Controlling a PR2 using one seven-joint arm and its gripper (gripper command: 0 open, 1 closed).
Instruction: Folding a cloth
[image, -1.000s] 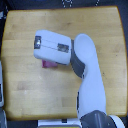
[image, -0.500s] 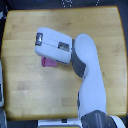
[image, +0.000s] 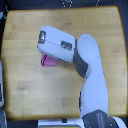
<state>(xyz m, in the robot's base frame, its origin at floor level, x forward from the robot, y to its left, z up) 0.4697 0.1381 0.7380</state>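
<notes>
Cloth (image: 48, 61) half-hidden under arm (image: 85, 65)

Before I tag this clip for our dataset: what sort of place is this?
Probably a robotics lab bench: a bare wooden tabletop, a white robot arm reaching over it, and one small pink cloth.

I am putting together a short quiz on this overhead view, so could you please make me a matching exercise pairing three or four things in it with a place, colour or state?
Things:
1. cloth
2. robot arm
3. tabletop
4. forearm housing

Descriptions:
A. light wood, bearing everything else
B. pink-magenta, mostly hidden, peeking out under the white housing
C. white, running up from the bottom edge on the exterior view's right
D. white block with dark patches, lying above the cloth

Pairs: 1-B, 2-C, 3-A, 4-D
</notes>
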